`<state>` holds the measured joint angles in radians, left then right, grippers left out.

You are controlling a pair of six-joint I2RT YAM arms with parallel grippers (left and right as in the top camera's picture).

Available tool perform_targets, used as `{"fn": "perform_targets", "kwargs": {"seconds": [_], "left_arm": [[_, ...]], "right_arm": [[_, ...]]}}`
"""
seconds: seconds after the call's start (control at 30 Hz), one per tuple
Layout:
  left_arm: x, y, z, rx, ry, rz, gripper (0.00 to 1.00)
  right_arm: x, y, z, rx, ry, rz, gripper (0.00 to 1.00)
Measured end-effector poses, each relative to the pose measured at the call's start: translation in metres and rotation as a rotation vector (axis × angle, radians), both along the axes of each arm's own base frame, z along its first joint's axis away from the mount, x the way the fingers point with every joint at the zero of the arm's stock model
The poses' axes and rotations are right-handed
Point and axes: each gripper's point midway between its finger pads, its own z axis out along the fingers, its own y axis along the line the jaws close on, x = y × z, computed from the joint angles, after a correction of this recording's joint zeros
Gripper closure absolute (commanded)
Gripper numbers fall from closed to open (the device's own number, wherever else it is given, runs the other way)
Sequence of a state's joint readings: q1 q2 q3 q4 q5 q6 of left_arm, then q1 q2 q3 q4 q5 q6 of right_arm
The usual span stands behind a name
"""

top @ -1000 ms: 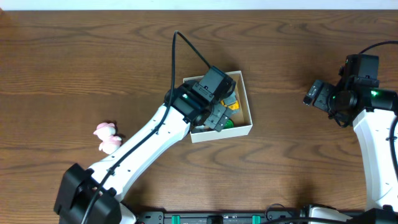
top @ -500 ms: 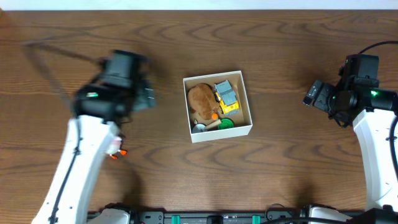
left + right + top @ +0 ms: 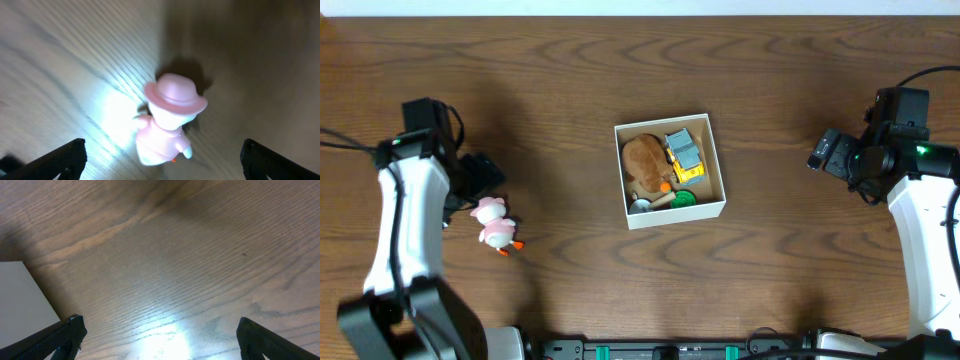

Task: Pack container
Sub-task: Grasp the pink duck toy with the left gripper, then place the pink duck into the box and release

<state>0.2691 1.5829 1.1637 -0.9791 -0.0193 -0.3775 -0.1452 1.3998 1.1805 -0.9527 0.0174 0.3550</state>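
The container (image 3: 719, 170) sits on the wooden table (image 3: 770, 60) about midway between the two arms, its open top facing up. Inside it, a brown soft toy (image 3: 642, 160) fills the left half. A yellow and grey toy (image 3: 684, 155) lies in the far right part, and a green piece (image 3: 683, 198) lies along the near wall on the right. A small orange bit (image 3: 665, 186) shows beside the brown toy, and a pale round piece (image 3: 640, 206) sits in the near left corner.

Well to the left of the container, a pink figure with a brimmed hat (image 3: 492, 220) lies alone on the wood. The left gripper (image 3: 162, 145) hangs over it with its claw spread wide. In the left wrist view the figure shows in the gap between the two dark fingertips (image 3: 65, 157), clear of both.

The right gripper (image 3: 159, 325) is well to the right of the container, over bare wood. Its claw is spread too and holds nothing. A white corner of the container shows at the left edge of its wrist view.
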Motion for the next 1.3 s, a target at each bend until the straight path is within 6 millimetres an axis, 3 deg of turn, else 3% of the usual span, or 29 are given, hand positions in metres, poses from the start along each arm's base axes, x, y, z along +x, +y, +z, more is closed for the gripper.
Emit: {"fn": "perform_targets", "kwargs": {"seconds": [0.13, 0.33, 0.6, 0.73, 0.83, 1.0, 1.1, 1.23, 1.3], "left_arm": [[-0.006, -0.014, -0.04, -0.087, 0.112, -0.055, 0.02], [-0.021, -0.023, -0.075, -0.155, 0.235, -0.062, 0.0], [-0.029, -0.026, -0.083, -0.174, 0.282, -0.064, 0.57], [-0.031, -0.027, -0.083, -0.177, 0.292, -0.062, 0.74], [-0.033, -0.027, -0.082, -0.18, 0.297, -0.062, 0.78], [-0.034, -0.029, -0.067, -0.176, 0.279, -0.066, 0.81], [-0.027, -0.036, -0.044, -0.156, 0.214, -0.099, 0.81], [-0.002, -0.064, 0.006, -0.115, 0.02, -0.234, 0.81], [0.012, -0.088, 0.036, -0.094, -0.101, -0.346, 0.85]], "right_arm": [[0.0, 0.0, 0.0, 0.0, -0.001, 0.0, 0.01], [0.0, 0.0, 0.0, 0.0, -0.001, 0.0, 0.01], [0.0, 0.0, 0.0, 0.0, -0.001, 0.0, 0.01], [0.0, 0.0, 0.0, 0.0, -0.001, 0.0, 0.01], [0.0, 0.0, 0.0, 0.0, -0.001, 0.0, 0.01], [0.0, 0.0, 0.0, 0.0, -0.001, 0.0, 0.01], [0.0, 0.0, 0.0, 0.0, -0.002, 0.0, 0.01], [0.001, 0.0, 0.0, -0.001, -0.005, 0.0, 0.01], [0.002, 0.0, 0.001, -0.001, -0.007, 0.0, 0.01]]}}
